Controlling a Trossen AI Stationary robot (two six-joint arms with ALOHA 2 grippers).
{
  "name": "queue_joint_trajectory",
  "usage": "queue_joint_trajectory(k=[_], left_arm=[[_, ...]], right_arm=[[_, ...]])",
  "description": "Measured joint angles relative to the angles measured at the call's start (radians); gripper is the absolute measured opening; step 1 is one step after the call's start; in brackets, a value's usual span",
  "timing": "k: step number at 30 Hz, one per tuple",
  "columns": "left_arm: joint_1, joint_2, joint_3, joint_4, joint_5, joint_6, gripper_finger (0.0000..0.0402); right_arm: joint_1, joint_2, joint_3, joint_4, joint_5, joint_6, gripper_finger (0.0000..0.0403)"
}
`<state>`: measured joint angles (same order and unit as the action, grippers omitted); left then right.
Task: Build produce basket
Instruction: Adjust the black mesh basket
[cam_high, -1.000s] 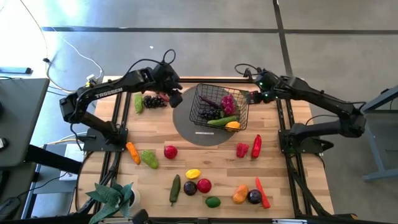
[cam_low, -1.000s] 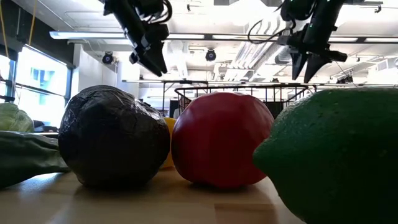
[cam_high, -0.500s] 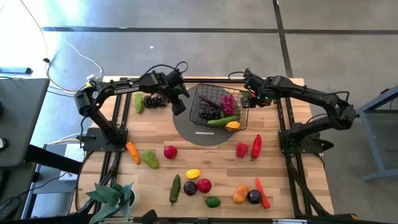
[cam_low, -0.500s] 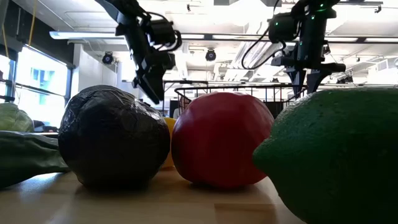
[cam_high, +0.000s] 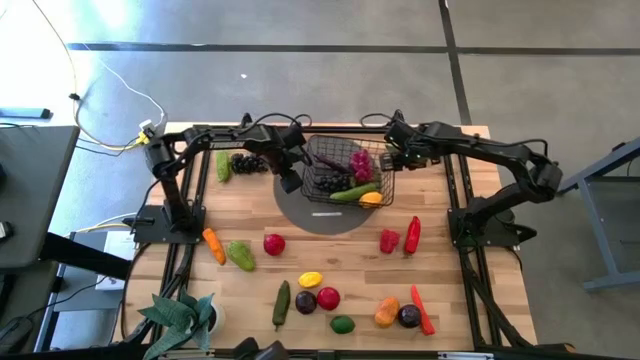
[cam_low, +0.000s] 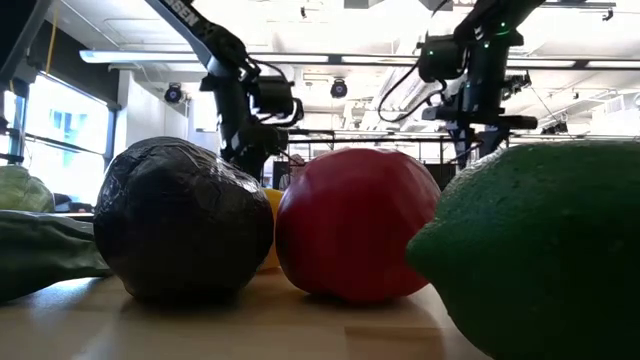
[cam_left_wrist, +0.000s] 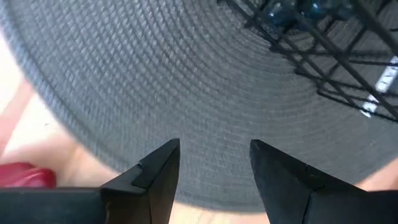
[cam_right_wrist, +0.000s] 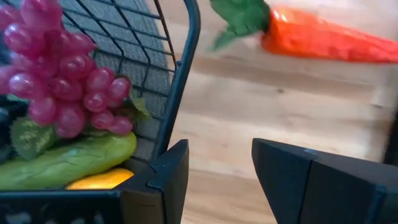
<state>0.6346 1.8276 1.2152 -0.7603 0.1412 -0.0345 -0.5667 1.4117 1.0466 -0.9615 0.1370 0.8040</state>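
The black wire basket stands on a round grey mat and holds pink grapes, a green cucumber, dark grapes and a yellow piece. My left gripper hangs open, pointing down over the mat beside the basket's left wall; nothing is between its fingers. My right gripper is open just outside the basket's right rim, with bare wood between its fingers. More produce lies loose on the table. My right gripper has one finger close beside the basket's corner wire, coming from above. Whether it touches the wire I cannot tell.
An orange carrot lies on the wood beyond my right gripper. Black grapes and a green piece lie at the far left. Peppers, apples, a plum and a cucumber are spread over the near half, with a leafy plant at the near left corner.
Both grippers have come down and tipped more steeply toward the table. The left one has sunk toward the mat at the basket's left side. The right one has sunk toward the basket's right rim. Neither has changed its opening.
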Motion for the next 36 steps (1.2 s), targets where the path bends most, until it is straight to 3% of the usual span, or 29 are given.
queue_joint_trajectory(k=[22,29,36], left_arm=[[0.000,0.026,0.000,0.045,0.047,0.077,0.0184],[0.000,-0.044,-0.003,0.037,-0.031,0.051,0.0184],[0.000,-0.117,-0.002,0.013,-0.091,0.040,0.0184]], right_arm=[[-0.006,0.016,0.000,0.168,0.068,0.026,0.0160],[-0.002,0.017,0.000,0.167,-0.014,0.034,0.0160],[-0.002,0.017,0.000,0.187,0.001,0.034,0.0160]])
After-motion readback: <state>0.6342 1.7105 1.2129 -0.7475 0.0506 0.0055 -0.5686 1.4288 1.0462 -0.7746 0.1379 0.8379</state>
